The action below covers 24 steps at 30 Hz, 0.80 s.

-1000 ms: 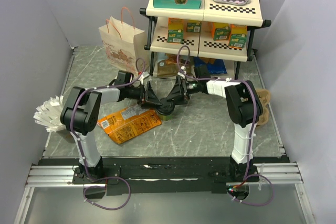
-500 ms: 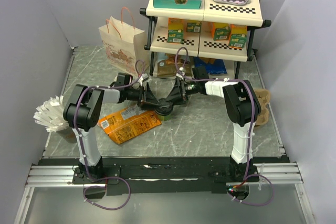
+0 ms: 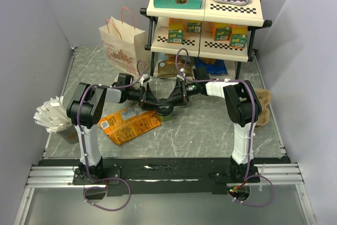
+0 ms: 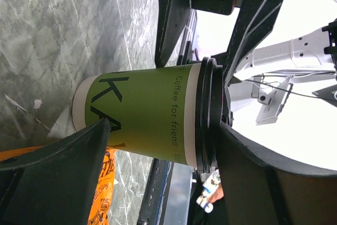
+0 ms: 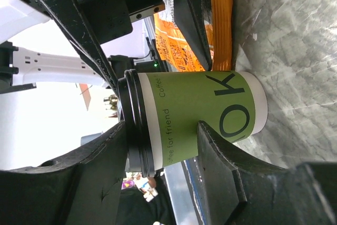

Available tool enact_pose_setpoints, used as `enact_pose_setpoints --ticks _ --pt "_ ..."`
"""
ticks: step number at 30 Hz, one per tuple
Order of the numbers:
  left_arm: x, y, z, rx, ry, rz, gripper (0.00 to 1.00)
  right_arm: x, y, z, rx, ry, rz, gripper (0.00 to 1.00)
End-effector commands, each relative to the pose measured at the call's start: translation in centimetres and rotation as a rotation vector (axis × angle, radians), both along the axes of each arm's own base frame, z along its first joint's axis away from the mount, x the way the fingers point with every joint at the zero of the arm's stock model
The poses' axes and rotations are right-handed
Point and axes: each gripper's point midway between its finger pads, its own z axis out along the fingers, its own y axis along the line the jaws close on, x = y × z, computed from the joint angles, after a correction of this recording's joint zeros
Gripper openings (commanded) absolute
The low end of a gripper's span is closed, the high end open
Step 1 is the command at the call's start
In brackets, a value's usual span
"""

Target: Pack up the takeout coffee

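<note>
Left gripper (image 4: pixel 164 125): rolled on its side, one finger low by the table and the other at lid height. The jaws are parted wide and clamp nothing that shows.
Right gripper (image 5: pixel 163 125): rolled the same way, facing the left one. Whether the jaws hold the cup, or a fingertip touches it, cannot be told.
Takeout coffee: small olive green paper cup with a black plastic lid (image 3: pixel 165 110), upright mid-table on the grey marbled table top (image 3: pixel 210 125), long axis vertical.
Key relation: the cup sits between the two grippers. The left arm reaches it from the left and the right arm from the right.
Jaws versus cup: both pairs open across the cup's width, not along its height.
Destination: pale paper bag with pink handles (image 3: pixel 122 43), far left, well apart from the cup, on the left arm's side.
Nearby: flat orange foil pouch (image 3: pixel 129 124), just left of the cup.
</note>
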Motion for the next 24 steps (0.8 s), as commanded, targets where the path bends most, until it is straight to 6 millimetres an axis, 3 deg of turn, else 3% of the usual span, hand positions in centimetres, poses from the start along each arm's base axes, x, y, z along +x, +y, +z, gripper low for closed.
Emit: enact_pose_setpoints --ticks 1,4,9,12,13,17,24 --pt "0.2 0.7 -6.5 0.201 0.008 0.088 0.83 -0.9 -1.4 -6.0 -0.194 0.176 -0.096 0.55" --pt "0.4 0.4 -4.5 0.155 -0.042 0.074 0.84 -0.4 -1.1 -4.3 -0.154 0.088 -0.074 0.58" --pt "0.7 0.1 -0.7 0.098 -0.133 0.052 0.88 0.2 -0.9 0.5 -0.048 -0.102 -0.058 0.70" --pt "1.3 0.0 1.0 0.096 -0.189 0.039 0.90 -0.4 -0.9 2.4 -0.002 -0.148 -0.045 0.82" --pt "1.4 0.0 1.4 0.098 -0.200 0.035 0.90 -0.7 -0.9 2.7 0.005 -0.144 -0.036 1.00" --pt "1.7 0.1 3.3 0.097 -0.248 0.029 0.93 -1.4 -1.2 3.8 0.022 -0.171 -0.022 1.00" --pt "-0.7 0.7 4.0 0.080 -0.240 -0.001 0.95 -2.2 -1.4 4.2 0.018 -0.199 -0.002 1.00"
